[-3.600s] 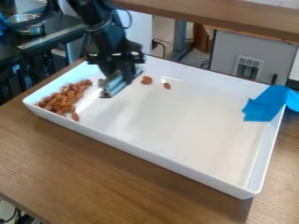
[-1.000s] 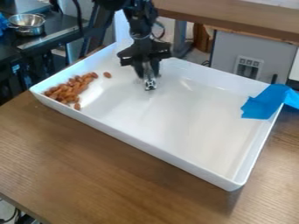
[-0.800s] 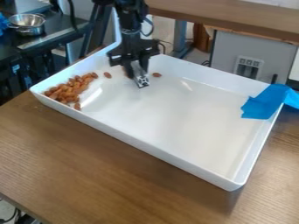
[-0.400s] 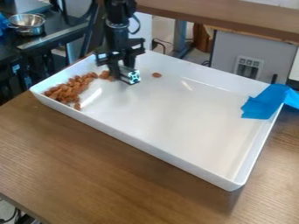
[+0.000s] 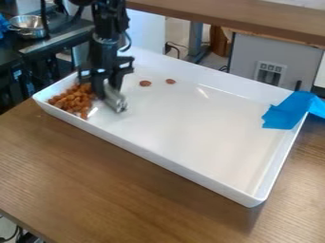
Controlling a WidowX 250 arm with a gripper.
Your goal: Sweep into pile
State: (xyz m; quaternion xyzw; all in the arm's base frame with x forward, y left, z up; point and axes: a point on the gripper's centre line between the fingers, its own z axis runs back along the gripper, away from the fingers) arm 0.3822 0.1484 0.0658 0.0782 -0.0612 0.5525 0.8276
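The gripper [image 5: 107, 83] hangs low over the left part of the white tray [image 5: 184, 123], shut on a short silvery metal bar [image 5: 115, 100]. The bar slants down toward the tray floor, just right of a pile of brown almonds [image 5: 73, 100] heaped in the tray's left corner. The gripper hides part of the pile's right side. Two loose almonds lie apart from it near the back wall: one almond [image 5: 145, 83] to the right of the gripper, another almond [image 5: 170, 81] a little farther right.
Blue tape [image 5: 289, 111] covers the tray's right back corner. The tray walls rise on all sides, and the wooden table [image 5: 114, 175] extends in front. A metal bowl [image 5: 28, 26] stands on a dark counter at the upper left.
The gripper and bar have moved left and toward the viewer from the tray's back middle. Almonds between bar and pile are now against the pile, and one loose almond has come into view behind.
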